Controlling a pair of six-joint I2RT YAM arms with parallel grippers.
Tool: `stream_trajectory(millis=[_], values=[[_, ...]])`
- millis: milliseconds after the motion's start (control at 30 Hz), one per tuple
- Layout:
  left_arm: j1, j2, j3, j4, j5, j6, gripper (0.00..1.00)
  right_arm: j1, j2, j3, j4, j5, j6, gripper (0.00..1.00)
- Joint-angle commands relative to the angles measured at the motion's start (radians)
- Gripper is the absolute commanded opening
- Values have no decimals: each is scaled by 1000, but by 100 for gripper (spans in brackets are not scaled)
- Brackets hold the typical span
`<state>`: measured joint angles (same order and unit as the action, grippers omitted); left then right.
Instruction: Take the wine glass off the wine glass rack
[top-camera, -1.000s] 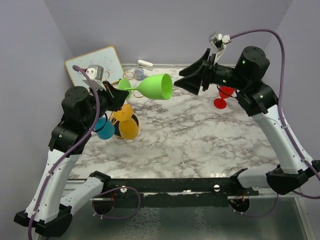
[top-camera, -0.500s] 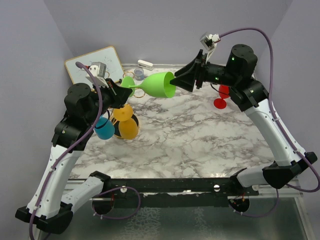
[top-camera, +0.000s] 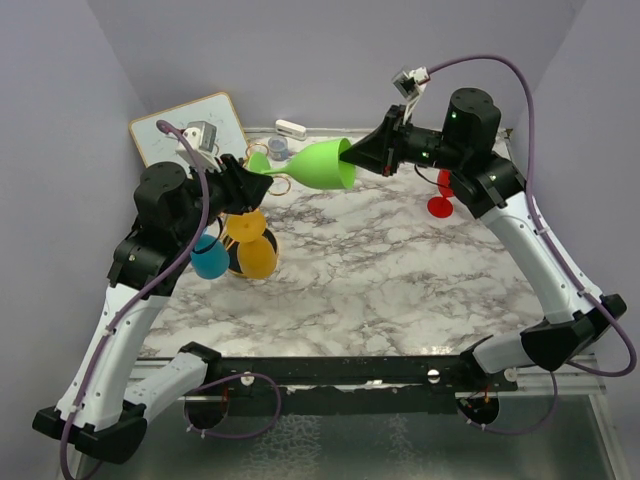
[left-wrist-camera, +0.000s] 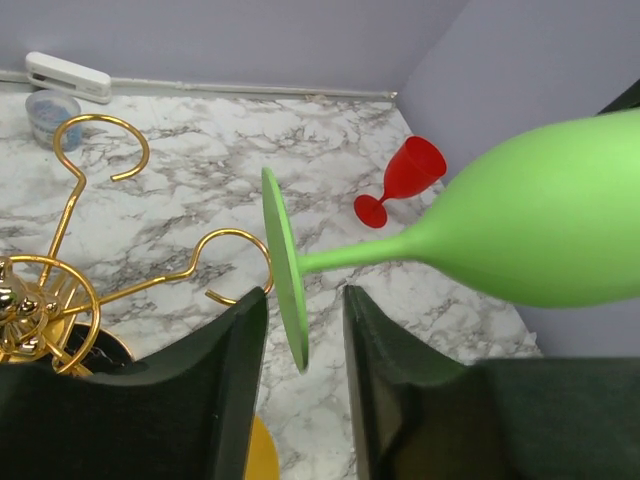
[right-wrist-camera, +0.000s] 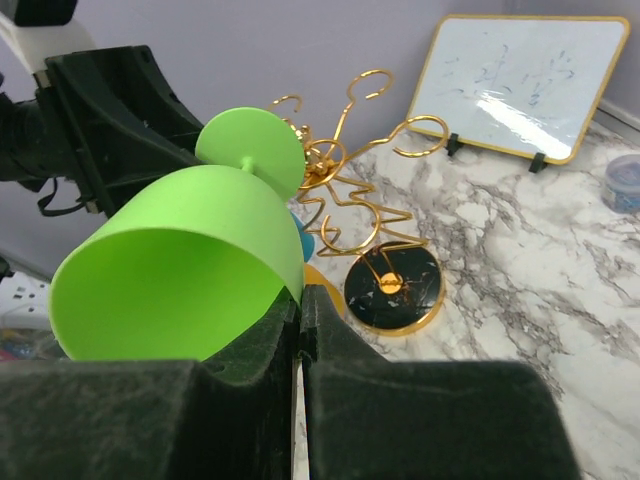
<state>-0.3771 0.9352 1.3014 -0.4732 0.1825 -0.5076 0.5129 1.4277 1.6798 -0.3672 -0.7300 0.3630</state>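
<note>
Wine glass (top-camera: 322, 166), bright green, lies sideways in the air above the counter (top-camera: 400, 285), clear of the wine glass rack (right-wrist-camera: 400, 300). The right pincer (right-wrist-camera: 300, 322) is clamped on the rim of its bowl, one finger inside the mouth and one outside. At the other end the left pincer (left-wrist-camera: 306, 300) has its fingers apart. The glass's round foot sits edge-on in the gap, close to one finger, with clear space on the other side. Just below the foot are the rack's gold loops and its dark round base. One orange glass (top-camera: 256, 256) and a blue glass (top-camera: 210, 258) cluster at the rack. A red glass (left-wrist-camera: 405, 175) sits on the counter, well apart. The white board (right-wrist-camera: 520, 85) leans at the back behind the rack.
</note>
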Motion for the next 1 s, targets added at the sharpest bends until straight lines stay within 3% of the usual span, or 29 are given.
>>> stream_trajectory(millis=[0, 100, 333, 500, 600, 700, 867, 967], values=[[1, -5, 12, 15, -26, -1, 47, -2, -45, -10, -11, 150, 8, 1], [1, -4, 12, -14, -67, 4, 55, -2, -79, -17, -20, 287, 5, 1], [1, -37, -21, -25, -128, 5, 58, -2, -158, -50, -22, 538, 17, 1], [1, -59, -37, -19, -126, 9, 59, -3, -31, 64, -180, 861, -64, 1], [1, -67, -35, -20, -124, 13, 59, -21, 67, 111, -244, 963, -94, 1], [0, -79, -30, -22, -127, 18, 59, -74, 148, 137, -285, 946, -83, 2], [1, -96, -18, -39, -132, 29, 59, -237, 252, 148, -338, 719, 13, 1], [1, -106, -24, -39, -136, 31, 59, -276, 304, 178, -410, 690, 74, 1]])
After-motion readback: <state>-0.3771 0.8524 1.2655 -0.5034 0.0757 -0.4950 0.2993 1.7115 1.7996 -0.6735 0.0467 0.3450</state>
